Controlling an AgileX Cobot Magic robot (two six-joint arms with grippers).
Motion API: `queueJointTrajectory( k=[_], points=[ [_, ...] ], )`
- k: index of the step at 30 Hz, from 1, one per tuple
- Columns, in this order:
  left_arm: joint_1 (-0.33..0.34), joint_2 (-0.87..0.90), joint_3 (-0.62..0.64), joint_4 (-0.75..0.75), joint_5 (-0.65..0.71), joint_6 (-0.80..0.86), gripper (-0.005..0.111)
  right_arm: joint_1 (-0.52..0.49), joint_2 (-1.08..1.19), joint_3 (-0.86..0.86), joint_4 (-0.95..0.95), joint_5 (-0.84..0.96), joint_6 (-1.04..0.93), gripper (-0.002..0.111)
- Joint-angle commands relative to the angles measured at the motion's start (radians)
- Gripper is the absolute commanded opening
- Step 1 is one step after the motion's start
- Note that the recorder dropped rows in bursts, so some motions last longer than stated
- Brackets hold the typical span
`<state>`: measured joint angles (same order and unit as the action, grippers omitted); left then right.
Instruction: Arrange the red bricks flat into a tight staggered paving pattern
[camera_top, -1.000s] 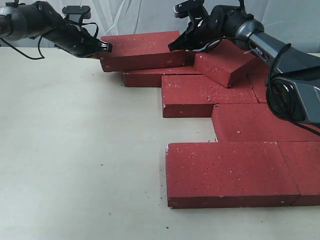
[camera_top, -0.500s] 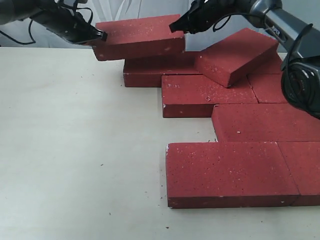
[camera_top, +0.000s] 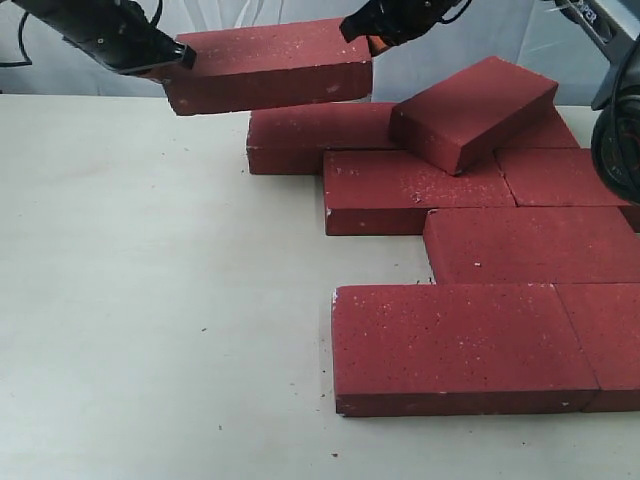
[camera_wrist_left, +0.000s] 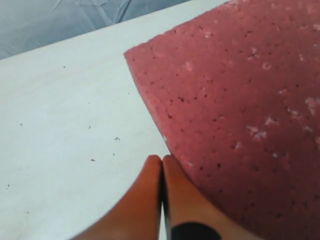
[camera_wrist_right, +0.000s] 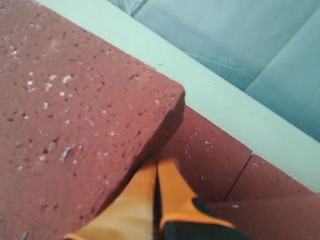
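Red brick (camera_top: 265, 65) aloft between closed left fingers (camera_wrist_left: 142, 200) and closed right fingers (camera_wrist_right: 172, 187), touching both.

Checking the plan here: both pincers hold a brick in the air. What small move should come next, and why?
Likely carry the raised brick toward the camera, kept level, with left pincer and right pincer shut against its ends: it hangs clear of the laid bricks, and bare table beside the third-row brick looks unfilled.

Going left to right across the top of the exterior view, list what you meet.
left end effector → raised brick → right end effector → tilted brick leaning on the laid ones
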<state>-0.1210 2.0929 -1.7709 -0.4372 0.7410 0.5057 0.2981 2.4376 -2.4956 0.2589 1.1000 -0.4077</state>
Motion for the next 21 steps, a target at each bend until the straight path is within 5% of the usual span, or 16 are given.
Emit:
queueJointTrajectory(
  k=[1,14,21],
  points=[
    [-0.012,-0.113,0.109,-0.044,-0.042,0.0,0.0,0.064,-0.041,-0.002,-0.055,0.085,0.063,-0.001],
    [-0.012,-0.305,0.411,-0.044,-0.155,0.002,0.0,0.176,-0.108,0.018,-0.117,0.121,0.143,-0.001],
    [-0.012,-0.385,0.541,-0.044,-0.208,0.01,0.0,0.234,-0.249,0.305,-0.204,0.09,0.163,-0.001]
  ],
)
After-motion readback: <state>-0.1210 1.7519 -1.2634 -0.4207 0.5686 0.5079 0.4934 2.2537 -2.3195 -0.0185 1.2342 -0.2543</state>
